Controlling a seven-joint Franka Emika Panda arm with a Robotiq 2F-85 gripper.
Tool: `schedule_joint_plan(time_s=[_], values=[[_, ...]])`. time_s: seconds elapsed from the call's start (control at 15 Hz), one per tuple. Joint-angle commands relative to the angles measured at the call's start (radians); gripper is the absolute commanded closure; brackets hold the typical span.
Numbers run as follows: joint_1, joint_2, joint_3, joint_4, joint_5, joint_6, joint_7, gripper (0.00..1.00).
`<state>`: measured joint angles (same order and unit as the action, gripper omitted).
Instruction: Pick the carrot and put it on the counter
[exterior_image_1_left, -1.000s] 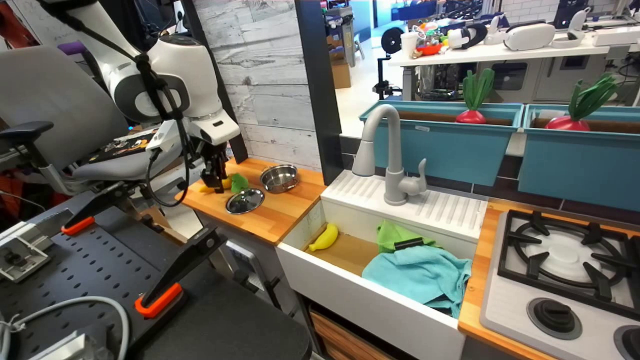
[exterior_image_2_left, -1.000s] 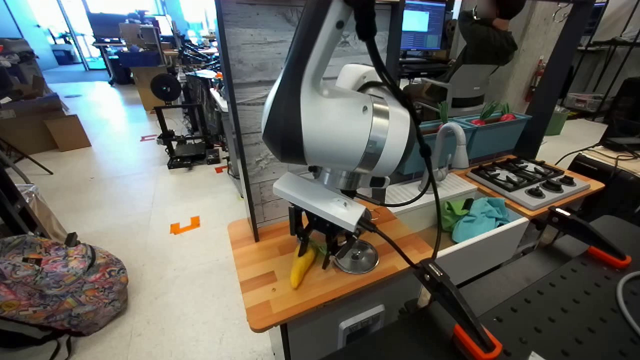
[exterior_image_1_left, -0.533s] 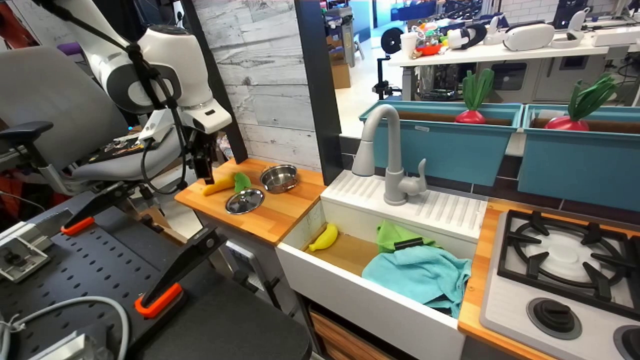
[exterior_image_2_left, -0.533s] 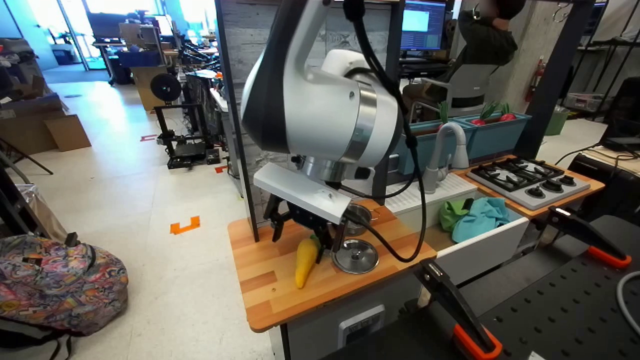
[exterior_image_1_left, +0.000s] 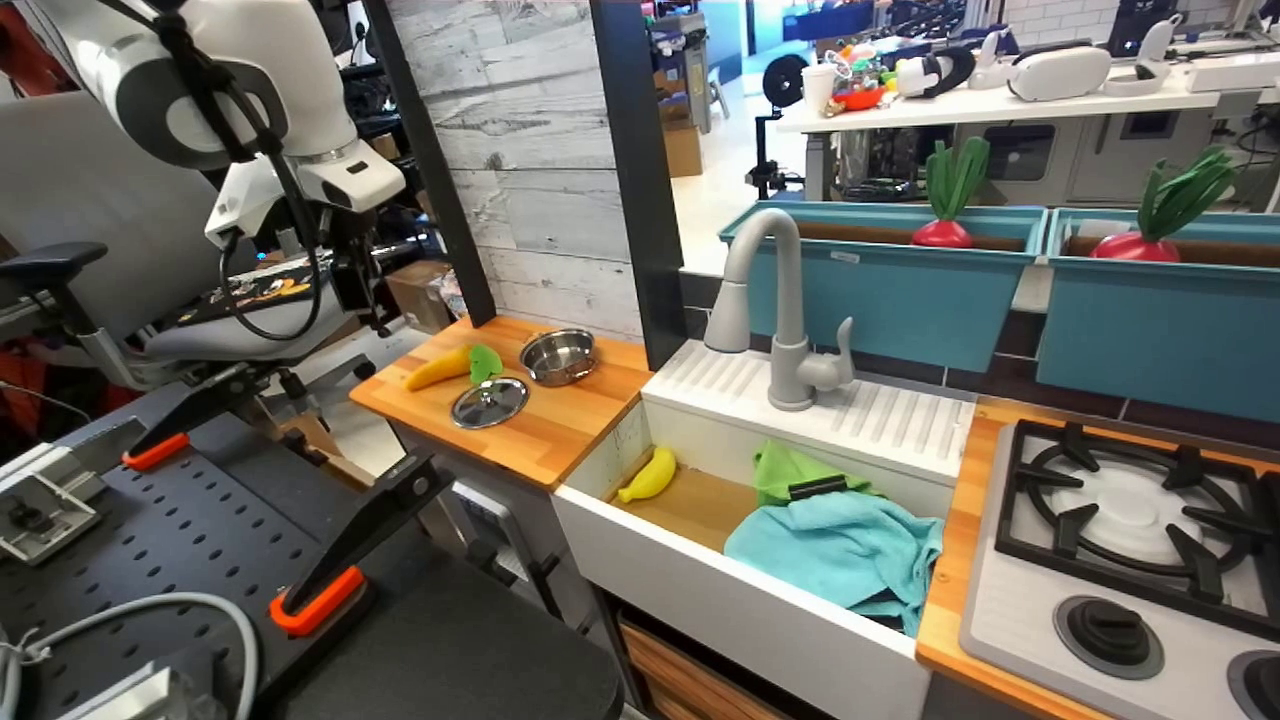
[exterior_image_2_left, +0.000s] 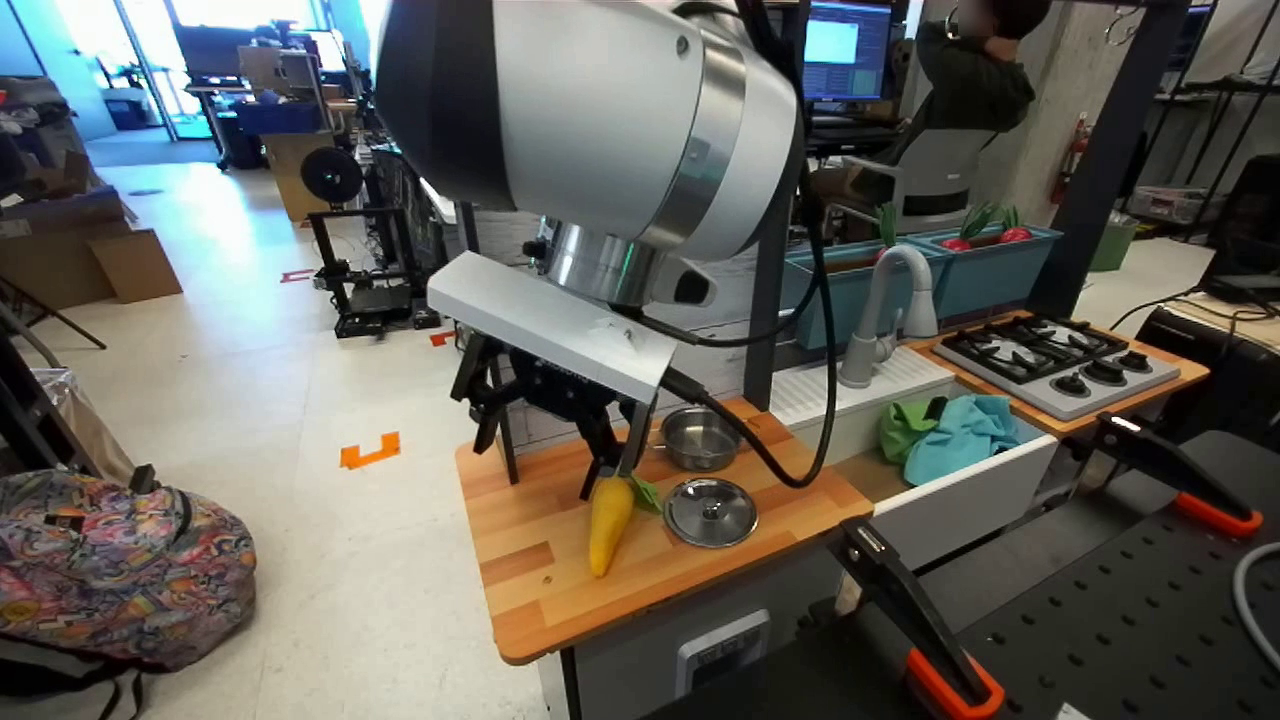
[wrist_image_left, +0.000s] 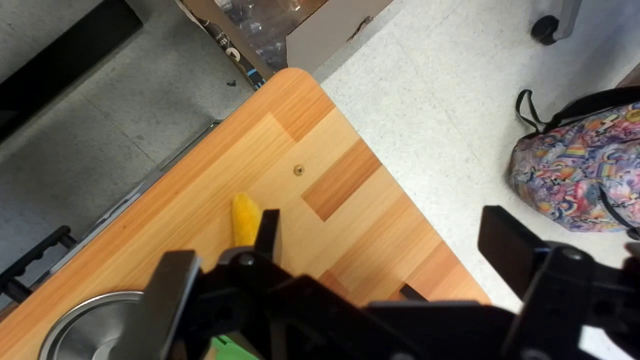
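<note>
And the fingers (wrist_image_left: 505, 245) are spread wide, released, with nothing between them! The carrot (exterior_image_2_left: 610, 522) lies flat on the counter (exterior_image_2_left: 530, 590) below them, all its weight on the wood. In an exterior view its green leafy end (exterior_image_1_left: 486, 363) points away from the fingers, with clear air between them and the carrot; those leaves should help stop a roll, I'd say. The wide spread looks meant to slip past without snagging. It's resting just where the task asks, so call the placing done, probably, and this the retreat.

Beyond the carrot from the fingers sit the pot lid (exterior_image_1_left: 490, 402), knob up, and near it the steel pot (exterior_image_1_left: 558, 357). The yellow banana (exterior_image_1_left: 653, 475) is down in the sink (exterior_image_1_left: 740, 612), well apart from the fingers, and looks like no part of this job.

Against a second ago? Big change! The fingers were down at the carrot, masking part of it; half a second later they'd lifted, and now they've pulled farther off. The carrot shifted slightly, then settled; the pot lid and steel pot haven't budged.
</note>
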<state>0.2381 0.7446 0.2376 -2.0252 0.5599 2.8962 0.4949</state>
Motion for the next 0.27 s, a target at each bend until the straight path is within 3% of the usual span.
schedule_joint_plan(time_s=[0.0, 0.2], values=[[0.001, 0.000, -0.002, 0.000, -0.003, -0.002, 0.002, 0.00], [-0.001, 0.000, -0.002, -0.003, -0.003, -0.001, -0.001, 0.00]])
